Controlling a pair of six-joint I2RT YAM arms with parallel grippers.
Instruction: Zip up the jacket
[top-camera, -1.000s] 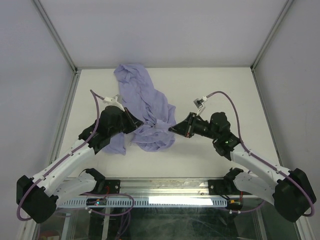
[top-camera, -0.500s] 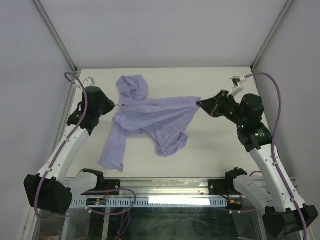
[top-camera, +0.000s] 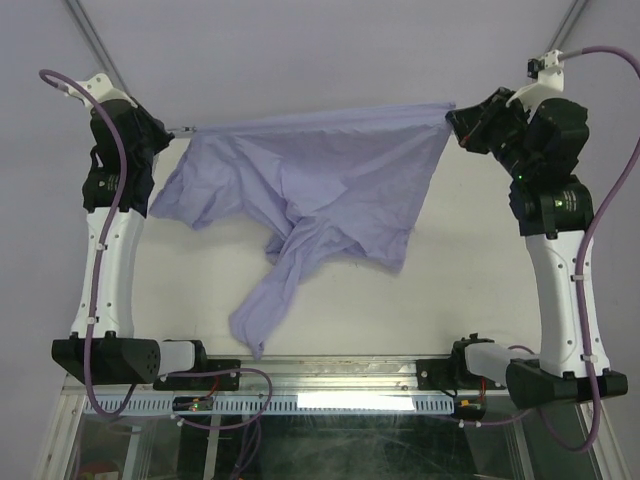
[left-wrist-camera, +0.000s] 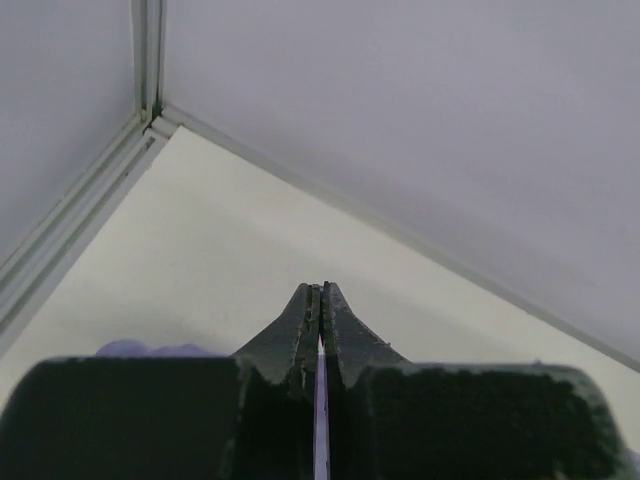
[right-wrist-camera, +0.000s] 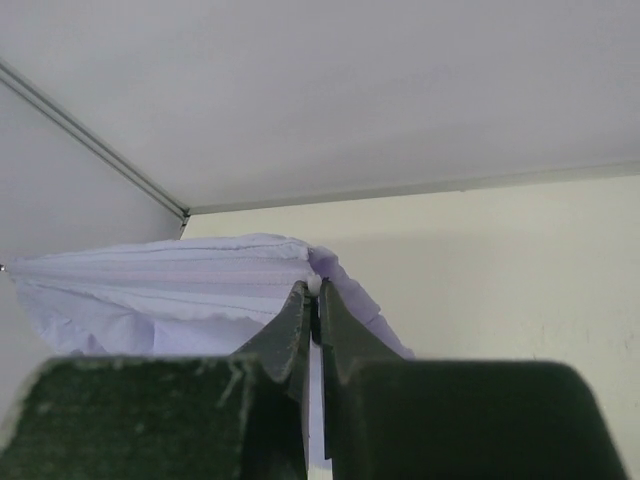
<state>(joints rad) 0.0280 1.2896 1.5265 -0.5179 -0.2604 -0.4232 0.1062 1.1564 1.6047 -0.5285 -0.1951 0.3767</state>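
The lavender jacket (top-camera: 310, 185) hangs in the air, stretched taut along its top edge between my two raised grippers. A sleeve dangles down to the table near the front. My left gripper (top-camera: 170, 130) is shut on the zip pull at the jacket's left corner; in the left wrist view only a thin strip of fabric (left-wrist-camera: 321, 420) shows between the closed fingers (left-wrist-camera: 321, 290). My right gripper (top-camera: 452, 118) is shut on the right corner; the right wrist view shows the jacket's hem (right-wrist-camera: 170, 275) spreading left from the closed tips (right-wrist-camera: 314, 290).
The cream table (top-camera: 470, 290) lies below, ringed by a metal frame and grey walls (top-camera: 320, 60). The arm bases stand at the near edge by a metal rail (top-camera: 330, 400).
Both arms rose and spread apart. They lifted the jacket off the table, from a crumpled heap into a taut hanging sheet.
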